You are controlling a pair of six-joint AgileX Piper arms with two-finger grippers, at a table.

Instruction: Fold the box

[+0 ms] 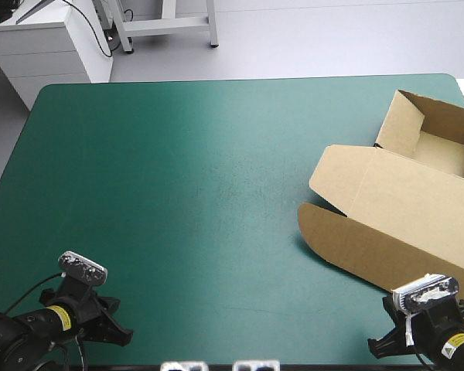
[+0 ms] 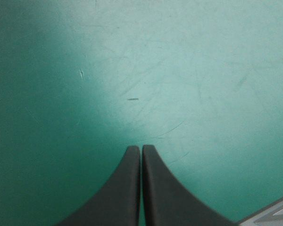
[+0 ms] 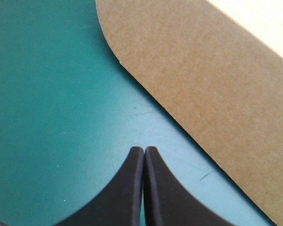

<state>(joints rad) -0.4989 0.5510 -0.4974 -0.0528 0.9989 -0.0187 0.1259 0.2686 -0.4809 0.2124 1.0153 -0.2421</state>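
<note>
Just beside the box [image 3: 217, 84], right hand [image 3: 142, 149] pressed together, left hand [image 2: 141, 148] pressed together, well apart

Teal-green cover [image 1: 185, 201]: lies flat, with a straight far edge and rounded far corners. The surface is worn, with faint scuffs [image 1: 233, 185] about the middle. The near left area shows fine curved scratches, one short dark dash [image 2: 132, 99] and a small pale nick [image 2: 81, 73]. The near right area carries hairline scratches [image 3: 132, 123] and a tiny pale speck [image 3: 64, 201].
</note>
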